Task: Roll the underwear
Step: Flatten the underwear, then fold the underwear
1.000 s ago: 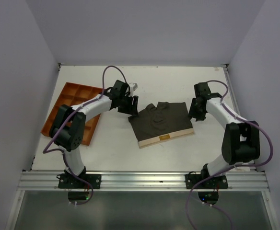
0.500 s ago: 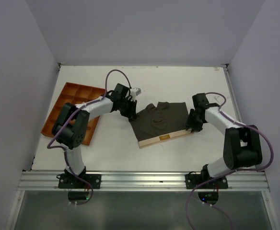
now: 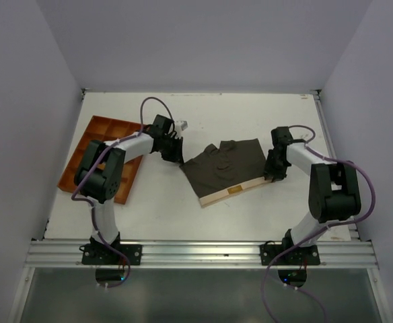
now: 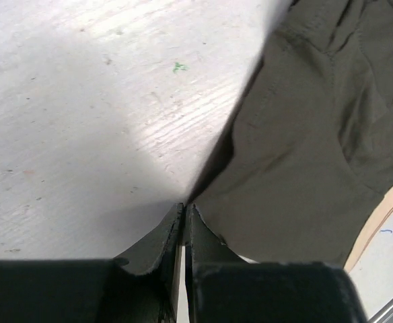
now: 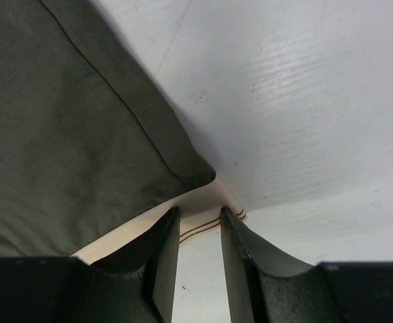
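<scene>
Underwear: the dark brownish-grey underwear lies spread near the middle of the white table, skewed so its sides run toward 11 and 5 o'clock.
Waistband: a light tan waistband runs along the garment's 6 o'clock edge, with a small darker label about halfway along.
Cloth surface: a few soft creases show near the 12 o'clock edge; the rest lies flat.
Left gripper: the left gripper sits at the garment's 9 o'clock corner. Its fingers are clenched almost tip to tip on the corner, and the cloth edge rises from the table into the tips, with a shadow beneath it.
Right gripper: the right gripper is at the garment's 4 o'clock corner. Its fingers stand parted either side of the waistband's end, and the tan strip with its stitch lines lies flat in the gap, not pinched.
Tray: an orange tray divided into a grid of square compartments lies at 9 o'clock on the table, well apart from the garment.
Tray contents: the compartments in view show only orange floors; those toward 5 o'clock are hidden under the left arm.
</scene>
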Controlling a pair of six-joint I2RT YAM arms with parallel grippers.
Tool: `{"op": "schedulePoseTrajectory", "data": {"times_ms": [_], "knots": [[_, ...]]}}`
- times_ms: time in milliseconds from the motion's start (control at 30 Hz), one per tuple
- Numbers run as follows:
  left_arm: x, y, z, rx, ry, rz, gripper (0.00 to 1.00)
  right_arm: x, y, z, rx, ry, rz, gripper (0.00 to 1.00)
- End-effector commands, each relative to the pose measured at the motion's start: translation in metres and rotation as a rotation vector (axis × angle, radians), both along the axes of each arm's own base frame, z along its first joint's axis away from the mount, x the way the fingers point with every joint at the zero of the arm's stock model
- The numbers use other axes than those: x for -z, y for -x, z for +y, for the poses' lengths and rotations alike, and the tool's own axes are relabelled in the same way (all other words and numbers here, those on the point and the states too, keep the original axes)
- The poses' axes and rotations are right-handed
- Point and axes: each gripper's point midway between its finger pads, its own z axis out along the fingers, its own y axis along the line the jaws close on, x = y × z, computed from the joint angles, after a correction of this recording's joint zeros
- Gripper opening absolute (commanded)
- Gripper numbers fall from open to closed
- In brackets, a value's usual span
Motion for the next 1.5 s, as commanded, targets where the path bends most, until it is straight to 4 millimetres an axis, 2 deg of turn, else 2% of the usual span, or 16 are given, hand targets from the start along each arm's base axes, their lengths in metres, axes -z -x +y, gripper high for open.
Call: {"op": "schedulePoseTrajectory", "data": {"times_ms": [0, 200, 300, 367, 400, 467, 500, 567, 600, 700, 733, 867, 933, 1067, 1267, 1467], "knots": [[-0.003, -0.014, 0.005, -0.049, 0.004, 0.002, 0.09, 0.004, -0.016, -0.018, -0.007, 0.058, -0.023, 0.34], [0.003, -0.004, 0.007, -0.053, 0.005, 0.042, 0.15, -0.003, -0.037, -0.019, -0.056, 0.072, -0.043, 0.35], [-0.011, -0.001, 0.007, -0.057, 0.024, 0.023, 0.25, -0.022, -0.052, -0.015, -0.078, 0.066, -0.076, 0.36], [-0.027, -0.003, 0.006, -0.061, 0.038, -0.010, 0.32, -0.047, -0.060, -0.005, -0.101, 0.046, -0.146, 0.36], [-0.031, -0.004, 0.007, -0.068, 0.031, -0.016, 0.40, -0.055, -0.060, 0.004, -0.121, 0.044, -0.165, 0.37], [-0.041, -0.007, 0.009, -0.082, 0.023, -0.030, 0.43, -0.066, -0.055, 0.019, -0.154, 0.042, -0.184, 0.37], [-0.046, -0.008, 0.012, -0.094, 0.009, -0.033, 0.45, -0.073, -0.048, 0.040, -0.220, 0.053, -0.196, 0.37], [-0.059, -0.011, 0.017, -0.133, 0.001, -0.051, 0.47, -0.076, -0.038, 0.062, -0.265, 0.067, -0.201, 0.37], [-0.072, -0.014, 0.024, -0.179, -0.019, -0.073, 0.48, -0.078, -0.029, 0.090, -0.342, 0.051, -0.216, 0.37], [-0.089, -0.016, 0.043, -0.280, -0.051, -0.106, 0.49, -0.073, -0.005, 0.133, -0.427, 0.033, -0.216, 0.37], [-0.107, -0.016, 0.048, -0.320, -0.025, -0.131, 0.49, -0.069, 0.001, 0.141, -0.425, 0.025, -0.206, 0.37], [-0.135, -0.014, 0.079, -0.453, -0.053, -0.194, 0.53, -0.061, 0.034, 0.186, -0.558, 0.040, -0.197, 0.37], [-0.148, -0.012, 0.094, -0.508, -0.060, -0.229, 0.54, -0.061, 0.041, 0.196, -0.585, 0.091, -0.204, 0.38], [-0.162, -0.013, 0.113, -0.566, -0.033, -0.251, 0.57, -0.037, 0.064, 0.225, -0.676, 0.105, -0.163, 0.38], [-0.158, -0.020, 0.130, -0.587, -0.012, -0.204, 0.57, -0.024, 0.079, 0.250, -0.769, 0.144, -0.160, 0.38], [-0.156, -0.023, 0.130, -0.576, 0.007, -0.194, 0.58, -0.010, 0.086, 0.250, -0.788, 0.172, -0.136, 0.38]]}}
